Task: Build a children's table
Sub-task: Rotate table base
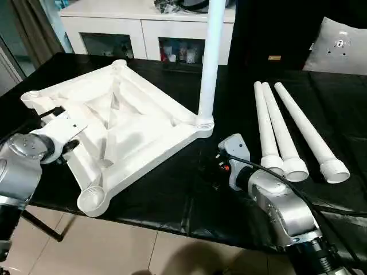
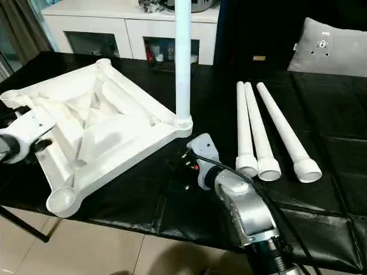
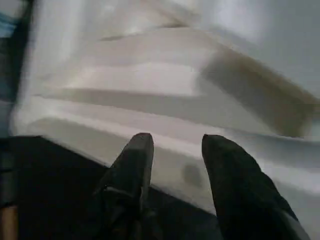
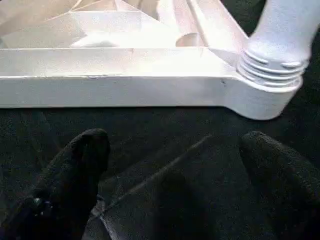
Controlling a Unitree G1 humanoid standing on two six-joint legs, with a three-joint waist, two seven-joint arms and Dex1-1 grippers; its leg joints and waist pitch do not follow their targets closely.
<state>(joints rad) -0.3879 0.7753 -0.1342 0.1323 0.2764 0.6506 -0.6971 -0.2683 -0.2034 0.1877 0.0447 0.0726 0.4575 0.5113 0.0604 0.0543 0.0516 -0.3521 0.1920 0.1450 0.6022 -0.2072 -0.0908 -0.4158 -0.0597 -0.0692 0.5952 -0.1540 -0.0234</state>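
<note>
One leg [image 1: 210, 57] stood upright in the socket at the 3 o'clock corner of the upturned top [image 1: 123, 129] | three legs [image 1: 289, 134] lay side by side at 3 o'clock on the black cloth [image 1: 172, 200] | left gripper [image 3: 175, 150] jaws parted at the top's 9 o'clock rim, holding nothing | right gripper [image 4: 172, 150] wide open, empty, near the fitted leg.

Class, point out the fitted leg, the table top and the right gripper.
fitted leg [image 1: 210, 57], left eye view, mid shaft.
table top [image 1: 132, 123], left eye view, ribbed underside.
right gripper [image 4: 172, 150], right wrist view, between its fingertips.
</note>
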